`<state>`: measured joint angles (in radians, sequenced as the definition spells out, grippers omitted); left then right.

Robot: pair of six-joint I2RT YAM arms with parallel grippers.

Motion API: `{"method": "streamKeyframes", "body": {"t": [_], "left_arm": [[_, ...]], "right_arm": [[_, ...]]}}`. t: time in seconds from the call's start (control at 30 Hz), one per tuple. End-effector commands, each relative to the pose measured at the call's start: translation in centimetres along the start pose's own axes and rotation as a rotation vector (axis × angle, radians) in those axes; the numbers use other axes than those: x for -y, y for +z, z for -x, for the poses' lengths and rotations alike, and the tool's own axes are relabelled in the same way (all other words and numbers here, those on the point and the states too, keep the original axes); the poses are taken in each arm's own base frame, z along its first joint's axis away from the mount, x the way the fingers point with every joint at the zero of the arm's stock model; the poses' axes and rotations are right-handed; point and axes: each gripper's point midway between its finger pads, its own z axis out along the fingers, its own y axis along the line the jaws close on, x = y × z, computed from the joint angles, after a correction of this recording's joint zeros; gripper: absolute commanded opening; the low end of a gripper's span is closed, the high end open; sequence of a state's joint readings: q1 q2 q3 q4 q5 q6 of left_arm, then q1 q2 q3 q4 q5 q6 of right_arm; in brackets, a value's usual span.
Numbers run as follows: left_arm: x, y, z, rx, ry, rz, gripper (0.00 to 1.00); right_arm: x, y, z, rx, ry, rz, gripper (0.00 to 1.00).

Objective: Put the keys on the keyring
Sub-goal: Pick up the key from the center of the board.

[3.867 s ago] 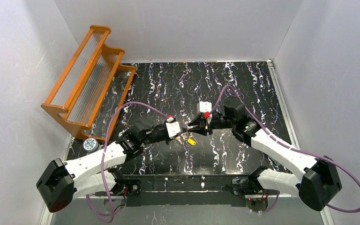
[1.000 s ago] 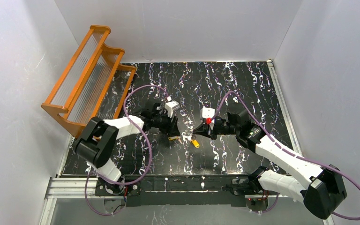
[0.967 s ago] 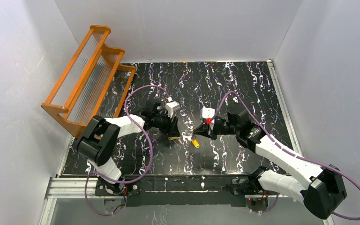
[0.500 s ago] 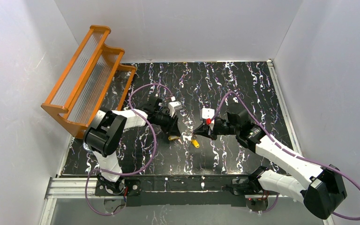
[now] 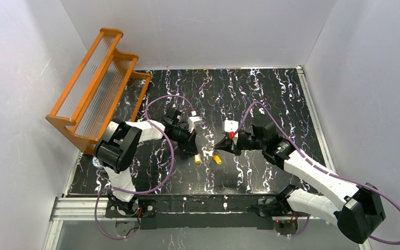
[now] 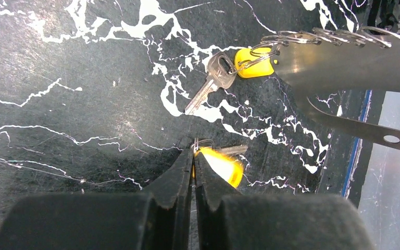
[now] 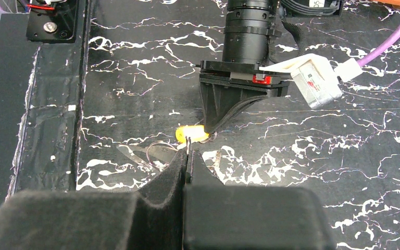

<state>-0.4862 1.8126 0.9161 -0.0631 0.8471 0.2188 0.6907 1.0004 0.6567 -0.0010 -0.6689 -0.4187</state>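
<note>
White walls close in a black table veined with white. An orange rack leans well to the left of the left gripper, and a purple cable arcs just left of it. The left gripper's fingers are pressed together, tips down at the table. The first key, yellow-headed, lies touching their right side. A fine wire shows at the tips, but whether it is pinched cannot be told. Just right of the left gripper lies the second key, its yellow head crossed by the thin loops of the keyring. A plain silver key seems to hang on the same wire. Further right, the right gripper points back at the left gripper, its fingers squeezed tight together. From its own camera they hide the table under them, including the second key. A shiny grey shape right of the left gripper is blurred and cut off by the frame.
</note>
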Motion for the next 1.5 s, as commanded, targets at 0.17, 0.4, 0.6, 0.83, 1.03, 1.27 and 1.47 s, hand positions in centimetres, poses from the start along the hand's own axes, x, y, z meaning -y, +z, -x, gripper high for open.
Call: {"method": "streamKeyframes", "body": {"t": [0.17,0.4,0.6,0.83,1.03,1.27,1.47], "left_arm": [[1.0,-3.3,3.2,0.063,0.132,0.108,0.00],[4.0,-7.4,5.4,0.172,0.305,0.209,0.00],[8.3,-10.2,7.1,0.275,0.499,0.195,0.00],[12.6,-11.6,7.9,0.344,0.527,0.089,0.00],[15.1,-10.9,8.0,0.336,0.530,0.010,0.00],[17.7,-8.8,7.2,0.286,0.604,-0.112,0.00],[18.2,-8.1,7.1,0.265,0.606,-0.132,0.00]], "right_arm": [[0.6,0.2,2.6,0.068,-0.054,0.000,0.01],[0.6,0.6,3.4,0.094,-0.039,0.024,0.01],[0.4,1.0,4.0,0.108,-0.022,0.065,0.01],[0.3,1.4,4.0,0.111,-0.017,0.094,0.01],[-0.2,1.6,3.9,0.114,-0.012,0.131,0.01],[-0.3,1.8,3.7,0.110,-0.005,0.139,0.01],[-0.3,1.7,3.6,0.104,-0.003,0.137,0.01]]}}
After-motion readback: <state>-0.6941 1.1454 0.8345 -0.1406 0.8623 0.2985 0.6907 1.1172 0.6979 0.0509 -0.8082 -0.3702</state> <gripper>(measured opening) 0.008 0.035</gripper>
